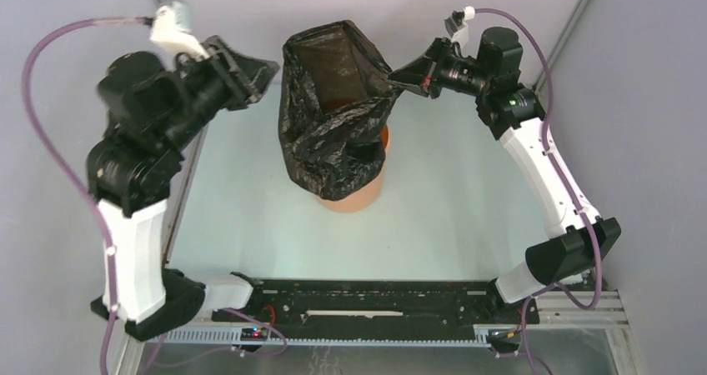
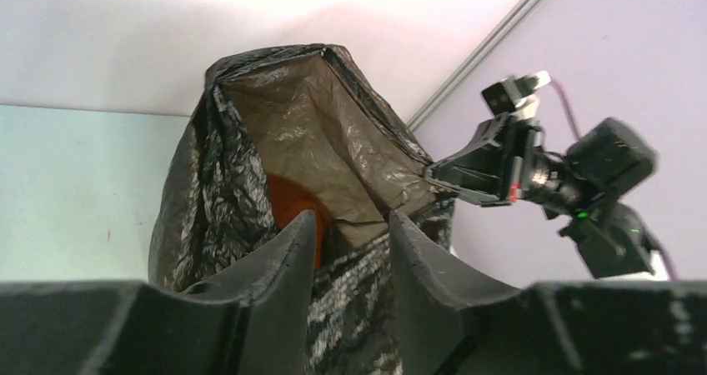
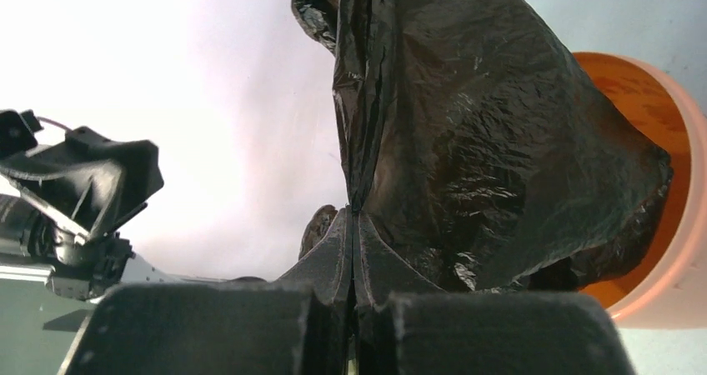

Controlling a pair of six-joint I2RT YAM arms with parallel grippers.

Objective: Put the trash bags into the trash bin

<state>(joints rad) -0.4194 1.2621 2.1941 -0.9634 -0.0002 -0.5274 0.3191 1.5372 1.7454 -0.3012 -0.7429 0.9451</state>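
Observation:
The black trash bag (image 1: 333, 117) is draped over the orange trash bin (image 1: 357, 197) in the middle of the table. Its mouth stands open and upright, and orange shows through the opening (image 2: 292, 207). My right gripper (image 1: 397, 76) is shut on the bag's right rim and holds it up; the wrist view shows the film pinched between the closed fingers (image 3: 352, 217), with the bin (image 3: 659, 133) behind. My left gripper (image 1: 265, 70) hovers just left of the bag's rim, jaws parted. In its own view, the left gripper (image 2: 354, 229) frames wrinkled bag film (image 2: 350, 308) lying beyond it, ungripped.
The pale table (image 1: 467, 208) has a metal rail along its left edge (image 1: 188, 183). Slanted frame posts rise at the back corners (image 1: 575, 25). A black base bar (image 1: 367, 296) runs along the near edge between the arm bases. Purple cables loop off both arms.

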